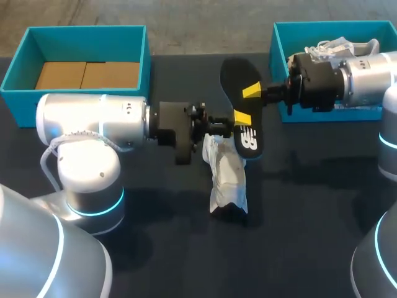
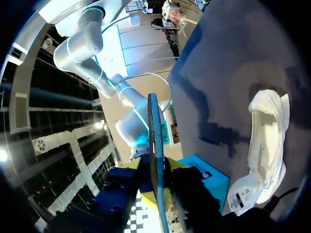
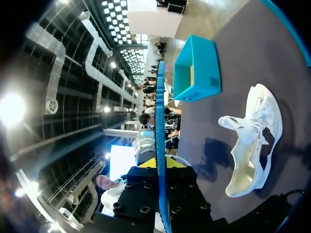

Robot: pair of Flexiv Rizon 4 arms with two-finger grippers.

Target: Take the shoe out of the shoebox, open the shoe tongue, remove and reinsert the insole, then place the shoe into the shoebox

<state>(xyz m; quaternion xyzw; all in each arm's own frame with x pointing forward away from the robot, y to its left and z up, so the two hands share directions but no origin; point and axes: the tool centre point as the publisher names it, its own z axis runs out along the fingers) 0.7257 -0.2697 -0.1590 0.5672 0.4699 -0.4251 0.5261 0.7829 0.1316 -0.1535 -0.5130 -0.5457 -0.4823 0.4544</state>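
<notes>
A black insole (image 1: pixel 237 77) with a white logo hangs in the air over the table's middle, and both grippers meet on it. My right gripper (image 1: pixel 251 92) is shut on its middle; in the right wrist view the insole (image 3: pixel 159 121) runs edge-on between the yellow tips (image 3: pixel 160 167). My left gripper (image 1: pixel 240 119) is at the logo end. There its fingers stand open, close on either side of the insole (image 2: pixel 153 136). The white shoe (image 1: pixel 226 172) stands upright on the dark table below, also seen as the shoe (image 2: pixel 267 141) and the shoe (image 3: pixel 252 141).
A teal shoebox (image 1: pixel 25 68) with cardboard inside stands at the back left. A second teal shoebox (image 1: pixel 276 56) at the back right holds another white shoe (image 1: pixel 335 45), and my right arm passes over its front wall.
</notes>
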